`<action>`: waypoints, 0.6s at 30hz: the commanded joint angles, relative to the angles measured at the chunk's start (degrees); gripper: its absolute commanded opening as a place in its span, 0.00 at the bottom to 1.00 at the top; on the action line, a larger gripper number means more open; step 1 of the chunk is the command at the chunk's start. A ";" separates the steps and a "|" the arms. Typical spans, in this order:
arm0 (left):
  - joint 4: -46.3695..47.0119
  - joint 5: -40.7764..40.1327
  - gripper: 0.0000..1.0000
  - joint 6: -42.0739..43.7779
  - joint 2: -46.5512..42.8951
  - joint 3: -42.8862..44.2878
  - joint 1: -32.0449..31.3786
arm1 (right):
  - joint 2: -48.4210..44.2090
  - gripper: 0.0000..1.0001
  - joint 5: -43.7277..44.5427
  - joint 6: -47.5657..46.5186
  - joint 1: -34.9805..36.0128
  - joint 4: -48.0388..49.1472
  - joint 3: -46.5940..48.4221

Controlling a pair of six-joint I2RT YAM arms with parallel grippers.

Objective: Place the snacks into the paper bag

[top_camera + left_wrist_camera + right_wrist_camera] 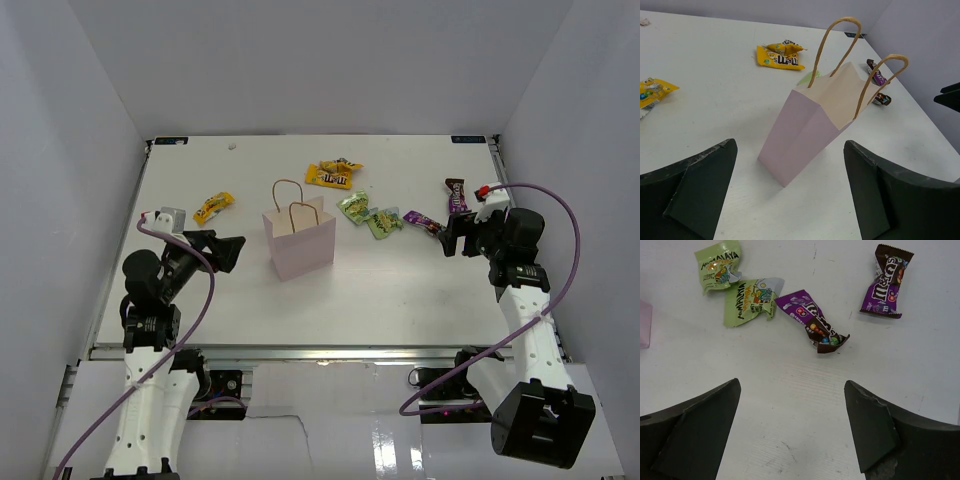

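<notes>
Paper bag (300,240) upright between left tool (236,252) and right tool (446,237), both spread.

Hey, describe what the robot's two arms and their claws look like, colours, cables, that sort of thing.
The left arm and right arm both have white link casings with black joints. A purple cable loops along each, and the right one ends at a red plug. The left claw and right claw are black, with broad wedge-shaped fingers scuffed pale at the edges.
</notes>
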 commanded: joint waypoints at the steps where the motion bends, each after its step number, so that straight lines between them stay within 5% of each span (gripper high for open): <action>1: -0.88 -1.87 0.98 0.81 -0.93 0.00 -0.44 | -0.98 0.90 -1.20 -0.57 -0.12 1.93 1.18; 3: -1.06 -2.57 0.98 0.64 -1.11 -0.09 -0.70 | -1.25 0.90 -1.37 -0.66 -0.21 2.98 0.40; 9: -1.15 -3.10 0.98 0.46 -1.02 -0.17 -1.31 | 2.69 0.90 -19.12 -26.91 0.05 -2.98 2.05; 14: -1.15 -3.54 0.98 0.72 -1.11 -0.35 -1.49 | 19.64 1.00 -8.26 -34.22 4.09 -10.18 15.14; 18: -1.15 -3.89 0.98 0.81 -1.02 -0.26 -1.49 | 30.29 0.91 2.21 -35.19 8.04 -14.41 23.49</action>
